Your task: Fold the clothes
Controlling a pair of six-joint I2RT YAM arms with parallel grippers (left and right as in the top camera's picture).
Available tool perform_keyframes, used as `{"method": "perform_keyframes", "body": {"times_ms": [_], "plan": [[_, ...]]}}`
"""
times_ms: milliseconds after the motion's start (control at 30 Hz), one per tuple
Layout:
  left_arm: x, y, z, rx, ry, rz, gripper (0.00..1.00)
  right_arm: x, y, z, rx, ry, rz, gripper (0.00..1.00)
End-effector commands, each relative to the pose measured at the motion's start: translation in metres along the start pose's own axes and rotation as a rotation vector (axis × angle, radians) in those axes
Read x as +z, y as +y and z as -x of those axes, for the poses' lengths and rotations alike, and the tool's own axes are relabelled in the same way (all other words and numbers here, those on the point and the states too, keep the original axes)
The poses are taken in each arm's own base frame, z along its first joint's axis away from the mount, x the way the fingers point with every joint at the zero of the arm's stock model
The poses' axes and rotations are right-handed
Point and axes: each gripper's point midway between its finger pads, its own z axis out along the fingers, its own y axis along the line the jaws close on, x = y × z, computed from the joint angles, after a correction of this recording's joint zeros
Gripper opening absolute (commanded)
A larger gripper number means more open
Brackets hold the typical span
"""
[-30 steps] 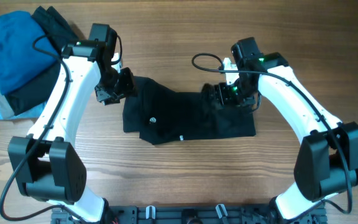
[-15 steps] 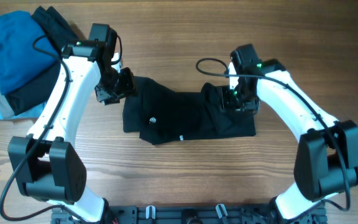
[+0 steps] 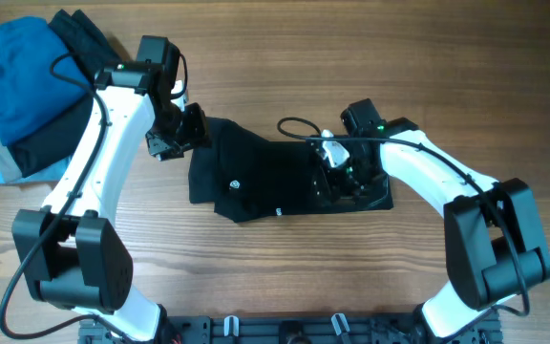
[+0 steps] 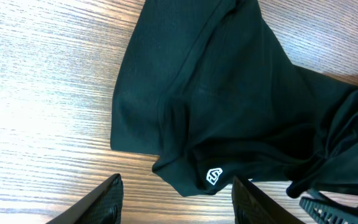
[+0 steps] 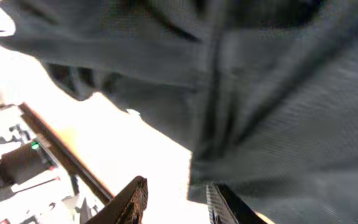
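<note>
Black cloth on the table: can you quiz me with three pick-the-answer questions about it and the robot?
1. Where is the pile of clothes? A) beside the left arm B) under the right arm C) in the middle
2. What colour is the logo on the black garment? A) red B) white C) green
3. The left gripper is: A) open and empty B) shut on the garment C) holding blue cloth
Answers: A, it lies far left in the overhead view; B, white in the left wrist view; A, fingers apart, nothing between.
</note>
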Motion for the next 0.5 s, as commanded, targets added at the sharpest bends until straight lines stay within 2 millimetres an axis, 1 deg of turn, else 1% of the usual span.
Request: {"method": "perform_keyframes", "body": {"times_ms": [0, 67, 133, 167, 200, 233, 267, 300, 333, 367, 467], "plan": [[0.004, 0.002, -0.001, 0.004, 0.010, 0.011, 0.57, -0.001, 0.039, 0.006, -0.151, -0.026, 0.229, 0.44], [0.004, 0.002, -0.002, 0.003, 0.012, 0.012, 0.63, -0.003, 0.039, 0.009, -0.163, -0.033, 0.216, 0.46], [0.004, 0.002, -0.001, 0.032, 0.011, 0.011, 0.69, -0.011, 0.029, 0.016, -0.137, -0.055, 0.110, 0.47], [0.004, 0.002, 0.000, 0.063, 0.006, 0.009, 0.72, -0.020, 0.026, 0.020, -0.136, -0.074, 0.045, 0.47], [0.006, 0.001, 0.001, 0.083, 0.005, 0.009, 0.73, -0.033, 0.022, 0.024, -0.133, -0.102, -0.042, 0.47], [0.009, 0.002, 0.002, 0.087, 0.012, 0.011, 0.76, -0.046, 0.014, 0.028, -0.103, -0.135, -0.133, 0.47], [0.013, 0.003, 0.002, 0.085, 0.026, 0.017, 0.77, -0.062, 0.004, 0.032, -0.064, -0.184, -0.242, 0.47], [0.021, 0.004, 0.002, 0.102, 0.047, 0.024, 0.80, -0.081, -0.007, 0.036, -0.014, -0.254, -0.360, 0.47], [0.028, 0.006, 0.002, 0.116, 0.067, 0.031, 0.81, -0.094, -0.012, 0.036, 0.017, -0.301, -0.419, 0.48], [0.041, 0.009, 0.001, 0.143, 0.105, 0.042, 0.81, -0.105, -0.011, 0.037, 0.019, -0.338, -0.450, 0.55], [0.073, 0.016, -0.002, 0.213, 0.201, 0.062, 0.81, -0.105, -0.011, 0.036, 0.017, -0.337, -0.449, 0.56]]}}
